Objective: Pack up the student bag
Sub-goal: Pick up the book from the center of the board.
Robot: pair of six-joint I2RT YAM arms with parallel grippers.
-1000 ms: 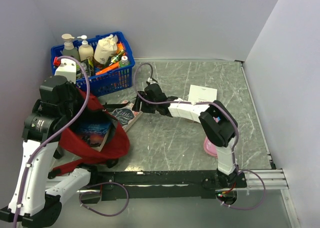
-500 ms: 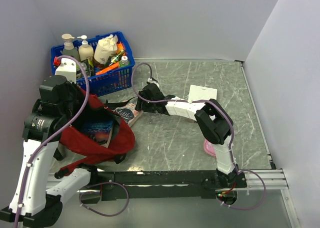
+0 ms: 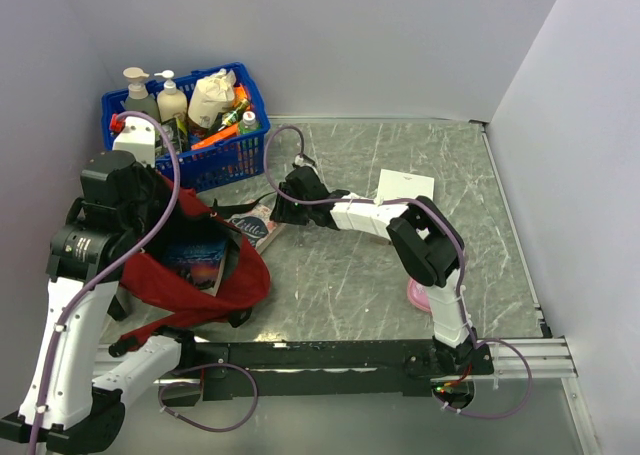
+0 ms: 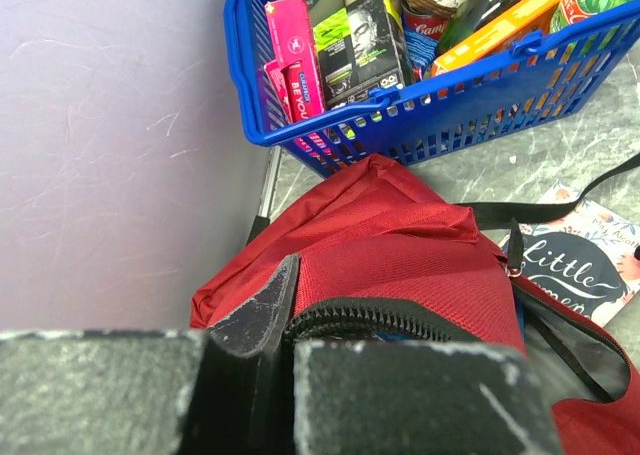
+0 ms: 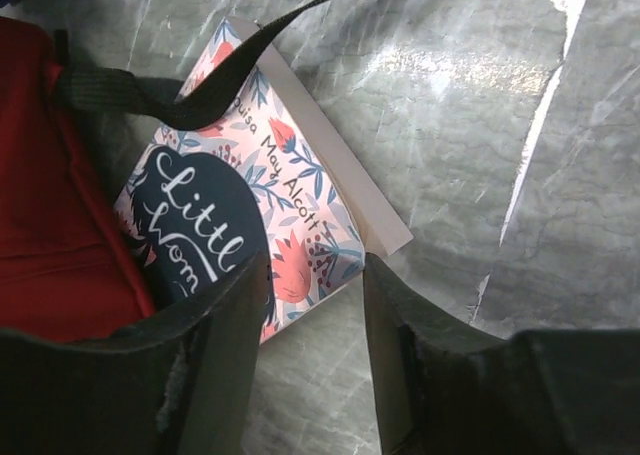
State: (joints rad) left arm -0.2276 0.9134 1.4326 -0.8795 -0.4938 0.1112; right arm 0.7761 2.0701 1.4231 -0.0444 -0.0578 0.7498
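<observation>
Bag (image 3: 215, 280): dark red soft fabric, black zip along the rim, black straps. It sits slumped on the near left of the table (image 3: 350, 275), just near of the blue basket (image 3: 225, 160). Its mouth gapes upward, and a blue book (image 3: 195, 260) shows inside.

Left gripper (image 4: 285, 320): above the bag's left side, jaws almost together, pinching the zipped rim and holding it up.

Right gripper (image 5: 315, 275): just right of the bag and not touching it, jaws moderately wide. It is over the right corner of a floral book (image 5: 250, 195) that lies flat against the bag's right edge. One strap (image 5: 200, 85) trails rightward across the floral book's far end.
</observation>
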